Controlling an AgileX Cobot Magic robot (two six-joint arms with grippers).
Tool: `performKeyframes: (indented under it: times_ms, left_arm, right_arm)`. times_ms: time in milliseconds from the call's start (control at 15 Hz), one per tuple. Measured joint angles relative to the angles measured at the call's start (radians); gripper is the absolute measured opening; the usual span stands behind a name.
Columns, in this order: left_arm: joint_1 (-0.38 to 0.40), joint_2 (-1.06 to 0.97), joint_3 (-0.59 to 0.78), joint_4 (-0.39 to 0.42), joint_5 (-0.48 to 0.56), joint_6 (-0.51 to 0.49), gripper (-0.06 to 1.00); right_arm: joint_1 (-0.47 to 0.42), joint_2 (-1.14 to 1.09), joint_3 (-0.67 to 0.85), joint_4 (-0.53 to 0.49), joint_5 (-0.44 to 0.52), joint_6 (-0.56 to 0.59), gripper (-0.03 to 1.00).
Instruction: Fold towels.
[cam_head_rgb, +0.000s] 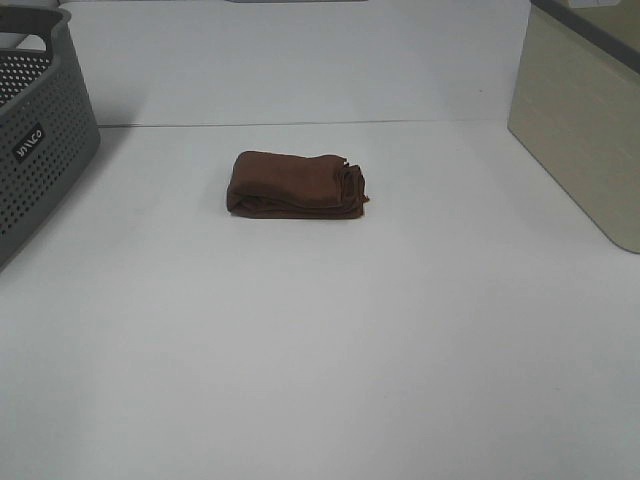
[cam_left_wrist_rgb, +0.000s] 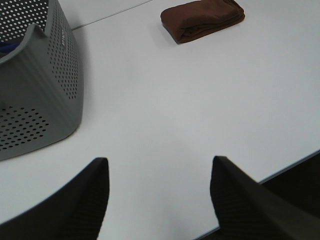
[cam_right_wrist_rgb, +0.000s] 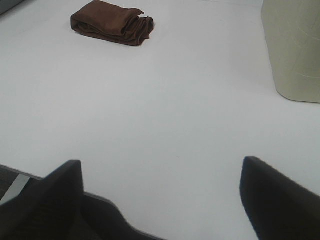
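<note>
The dark reddish-brown towel (cam_head_rgb: 296, 184) lies folded into a small thick bundle on the white table, a little behind the middle, with its layered edges to the right. It also shows in the left wrist view (cam_left_wrist_rgb: 202, 19) and in the right wrist view (cam_right_wrist_rgb: 113, 23). Neither arm shows in the exterior high view. My left gripper (cam_left_wrist_rgb: 157, 200) is open and empty over the table's front left edge, far from the towel. My right gripper (cam_right_wrist_rgb: 160, 200) is open and empty over the front right edge, also far from it.
A grey perforated basket (cam_head_rgb: 35, 150) stands at the left edge of the table and shows close by in the left wrist view (cam_left_wrist_rgb: 37, 85). A beige bin (cam_head_rgb: 585, 120) stands at the back right, also in the right wrist view (cam_right_wrist_rgb: 292, 50).
</note>
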Motion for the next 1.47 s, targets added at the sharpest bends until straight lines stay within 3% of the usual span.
performKeyframes:
  times_ms: [333,467,800,1467]
  left_arm:
    - [0.009,0.0,0.0,-0.001,-0.001,0.0,0.58]
    - [0.068,0.0,0.0,-0.001,-0.001,0.0,0.58]
    - [0.214,-0.02,0.0,-0.001,-0.001,0.0,0.58]
    - [0.217,-0.02,0.0,-0.001,-0.001,0.0,0.58]
  right_arm:
    - [0.0,0.0,0.001,0.007,-0.001,0.0,0.81]
    - [-0.003,0.0,0.001,0.008,-0.001,0.0,0.81]
    - [-0.241,0.0,0.001,0.012,-0.001,0.0,0.81]
    - [-0.267,0.0,0.001,0.014,-0.001,0.0,0.81]
